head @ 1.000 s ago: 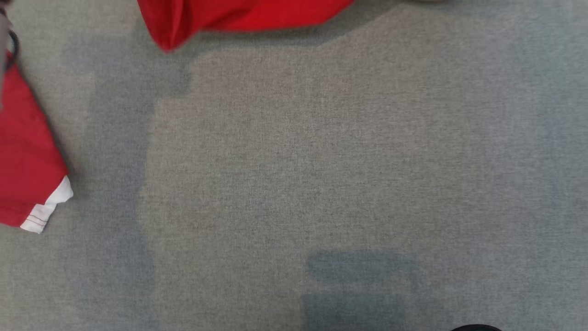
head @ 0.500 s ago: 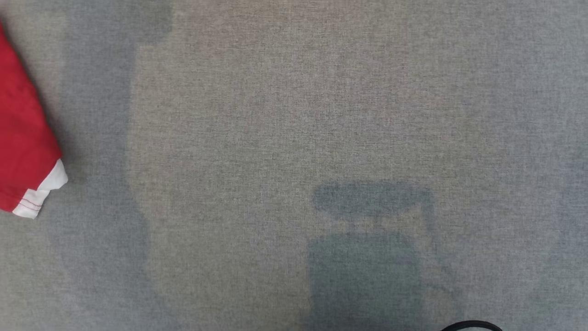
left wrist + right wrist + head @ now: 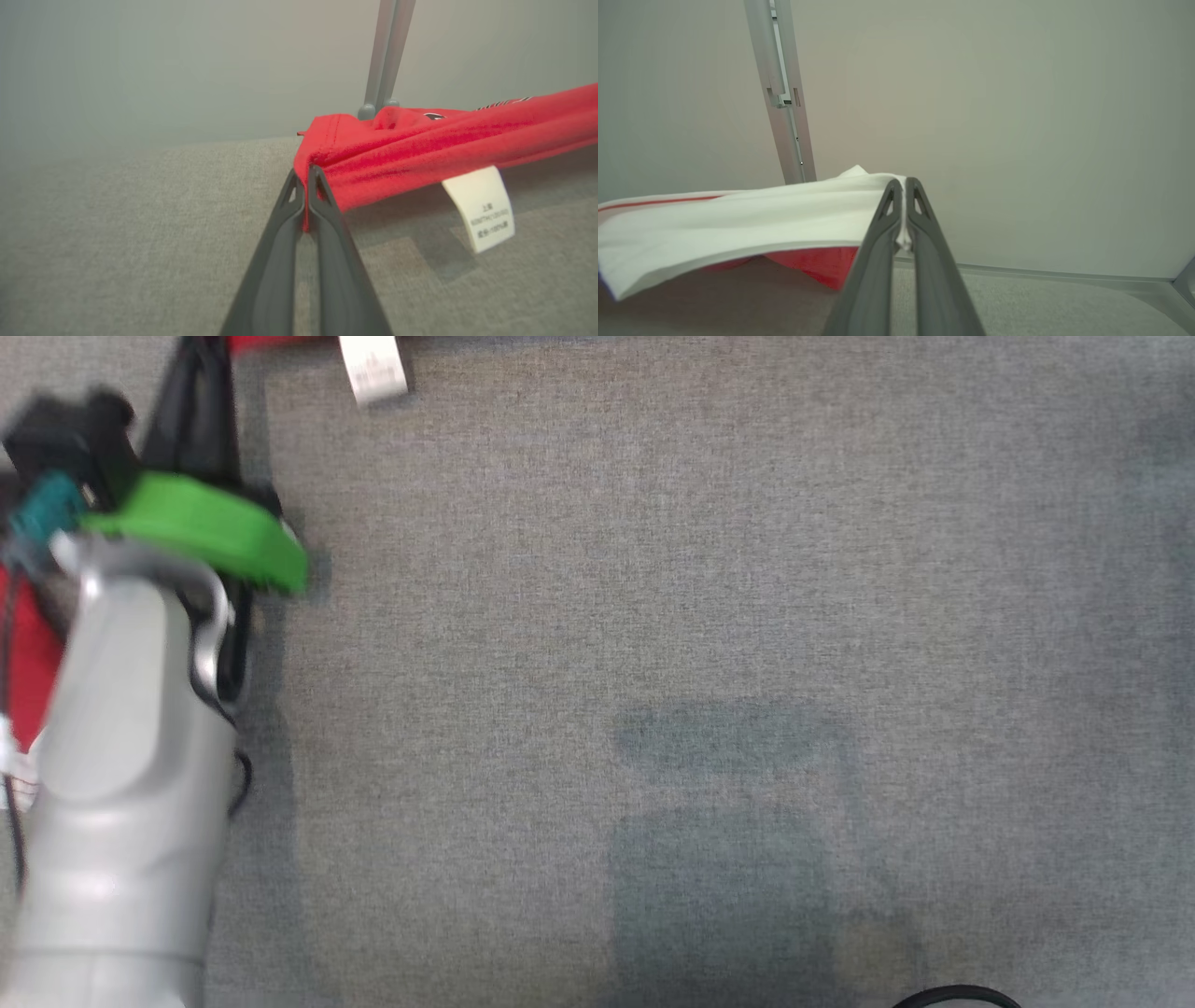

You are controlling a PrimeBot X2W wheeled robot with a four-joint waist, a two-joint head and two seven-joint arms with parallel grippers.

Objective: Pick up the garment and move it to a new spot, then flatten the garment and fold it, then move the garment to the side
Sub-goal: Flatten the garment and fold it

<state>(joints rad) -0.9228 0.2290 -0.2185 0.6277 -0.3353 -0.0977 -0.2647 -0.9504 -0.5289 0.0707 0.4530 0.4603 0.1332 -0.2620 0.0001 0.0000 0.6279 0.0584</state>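
Left wrist view shows the left pincer (image 3: 306, 170) shut tight on a hemmed corner of the red garment (image 3: 420, 140), a sliver of cloth nipped between its two dark fingers (image 3: 275, 261). From that grip the garment stretches off to the right, lifted clear of the grey worktop (image 3: 117, 242) and casting a shadow on it. A white label (image 3: 483, 210) dangles from the cloth's lower edge, its print too small to read. Behind it a grey post (image 3: 387, 46) rises against a plain wall (image 3: 140, 70).

Right wrist view has the right pincer (image 3: 903, 182) clamped too, its tips pinching a white part of the garment. The cloth spreads away to the left, white on top, red underneath, held above the worktop.

Head view catches the left forearm (image 3: 121, 803), pale grey with a green ring (image 3: 205, 527) at the wrist, blurred along the left edge. Red cloth peeks out beside it and at the top edge, where the label hangs. Soft shadows lie across the worktop, and a black cable (image 3: 957, 997) curves at the bottom edge.
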